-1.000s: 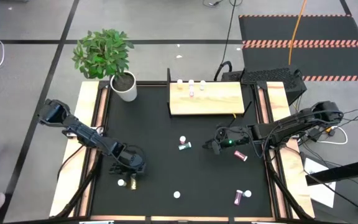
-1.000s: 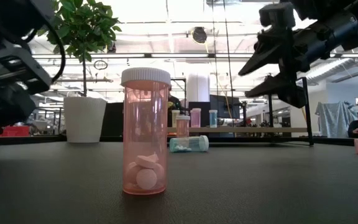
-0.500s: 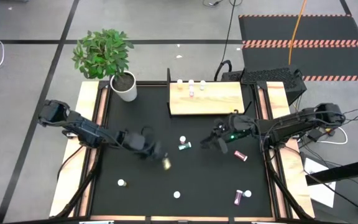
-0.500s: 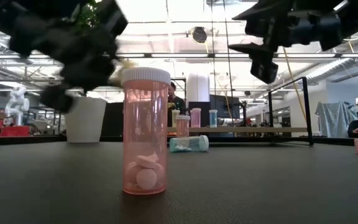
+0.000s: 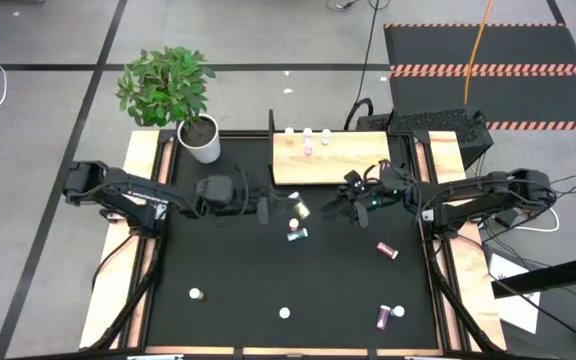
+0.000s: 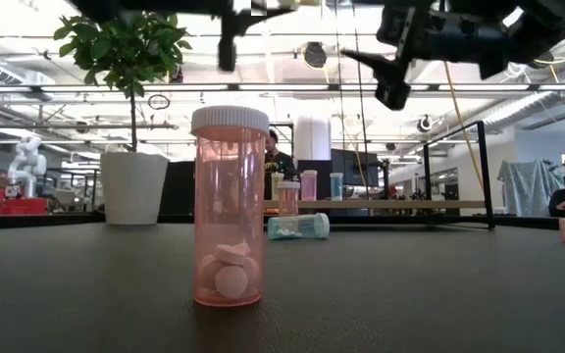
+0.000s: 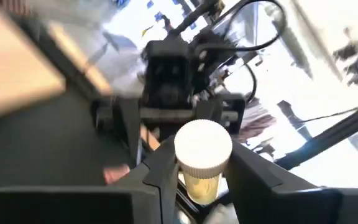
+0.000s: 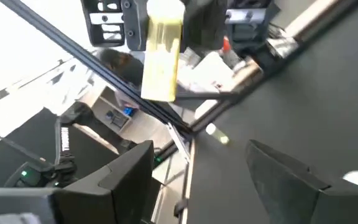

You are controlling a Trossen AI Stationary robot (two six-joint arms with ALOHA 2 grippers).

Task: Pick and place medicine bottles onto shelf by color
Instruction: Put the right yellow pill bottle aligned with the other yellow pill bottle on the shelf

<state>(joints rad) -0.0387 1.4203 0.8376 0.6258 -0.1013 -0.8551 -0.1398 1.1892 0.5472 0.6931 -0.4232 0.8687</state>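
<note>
My left gripper [image 5: 284,208] is in the air over the middle of the table, just short of the shelf [image 5: 348,160], shut on a yellow-green bottle [image 5: 299,209] with a white cap. My right gripper [image 5: 334,208] faces it from the table's right, open, a short way from the bottle [image 8: 161,56]. Three bottles [image 5: 308,136] stand along the shelf's far edge. A teal bottle [image 5: 296,235] lies on its side below the grippers. A magenta bottle [image 5: 387,250] lies to the right. A pink bottle [image 6: 230,206] stands upright close to the low camera. My left gripper pinches the yellow-green bottle's body [image 7: 199,186] between its two fingers [image 7: 166,177], just under the white cap [image 7: 202,146]. The fingers reach in about level from the table's left. The bottle is lifted clear of the table, and its bottom end sticks out past the fingertips.
A white pot with a green plant [image 5: 200,138] stands at the far left corner. More bottles sit near the near edge: one at the left [image 5: 196,295], one in the middle [image 5: 285,313], a magenta one at the right [image 5: 386,318]. Light wooden strips [image 5: 148,170] border the black mat.
My left gripper has carried the yellow-green bottle up from the near left of the table, toward the far edge and right, and has turned until its fingers point to the table's right. My right gripper has risen and moved toward the far edge, beside the shelf.
</note>
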